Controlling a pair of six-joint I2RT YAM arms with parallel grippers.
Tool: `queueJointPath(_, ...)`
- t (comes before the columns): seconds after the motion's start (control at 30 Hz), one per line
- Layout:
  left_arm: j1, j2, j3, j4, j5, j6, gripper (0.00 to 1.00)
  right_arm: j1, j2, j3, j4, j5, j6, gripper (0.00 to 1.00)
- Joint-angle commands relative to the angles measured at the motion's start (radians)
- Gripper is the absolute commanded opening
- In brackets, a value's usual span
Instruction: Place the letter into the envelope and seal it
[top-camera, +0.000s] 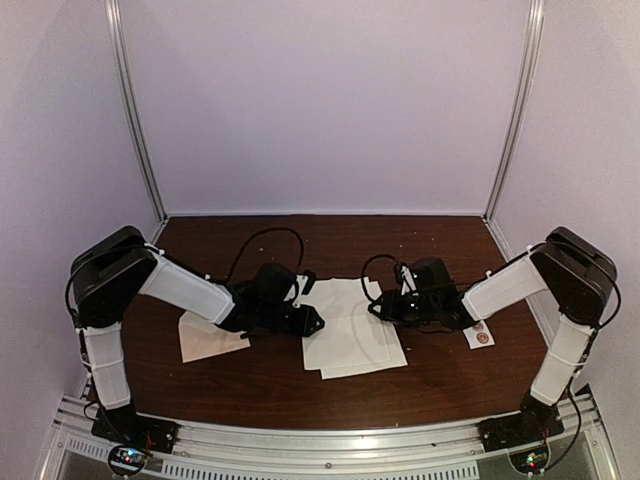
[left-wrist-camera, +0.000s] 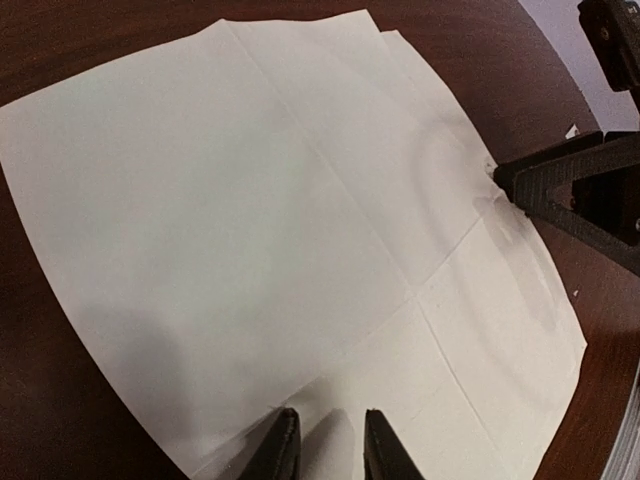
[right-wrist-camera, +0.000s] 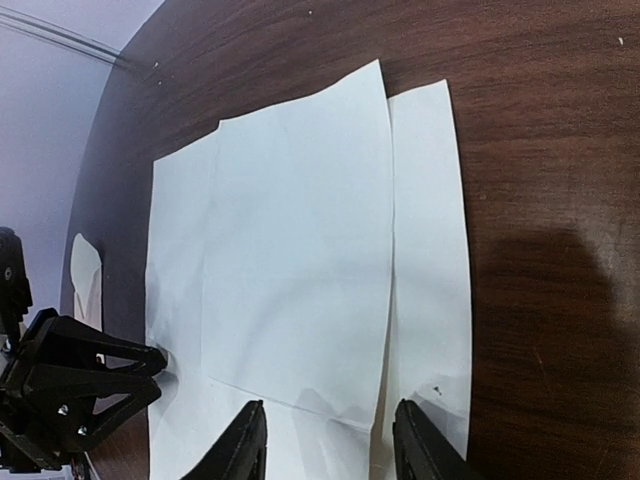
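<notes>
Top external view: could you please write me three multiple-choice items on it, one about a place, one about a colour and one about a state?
1. Where does the envelope lie?
A) left of the letter, by the left arm
B) on top of the letter
C) right of the letter

2. What colour is the table?
A) white
B) green
C) dark brown

3. What state is the letter in?
A) tucked into the envelope
B) lying on the table, outside the envelope
C) crumpled into a ball

Answers: 1 A, it shows partly under that arm. 2 C, the bare wood is dark brown. 3 B, the sheet lies spread on the wood.
</notes>
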Motion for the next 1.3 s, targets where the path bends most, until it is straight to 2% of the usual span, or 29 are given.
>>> queueJointPath(0.0,0.006,0.022,-0.017,0.033,-0.012,0.010,0.21,0.007,0.023,0.024,0.022,-0.022,0.011,0.42)
queueJointPath(0.33,0.005,0.022,-0.039,0.039,-0.008,-0.007,0.20,0.007,0.010,0.015,0.106,-0.101,0.076,0.40)
queueJointPath(0.83,0.004,0.014,-0.037,0.034,-0.007,-0.010,0.20,0.007,-0.096,-0.052,0.216,-0.128,0.178,0.36)
queueJointPath(1.17,0.004,0.013,-0.037,0.029,-0.010,-0.011,0.20,0.011,-0.084,-0.085,0.284,-0.156,0.217,0.21)
queueJointPath(1.27,0.005,0.013,-0.036,0.029,-0.010,-0.011,0.20,0.015,-0.092,-0.097,0.325,-0.170,0.240,0.21)
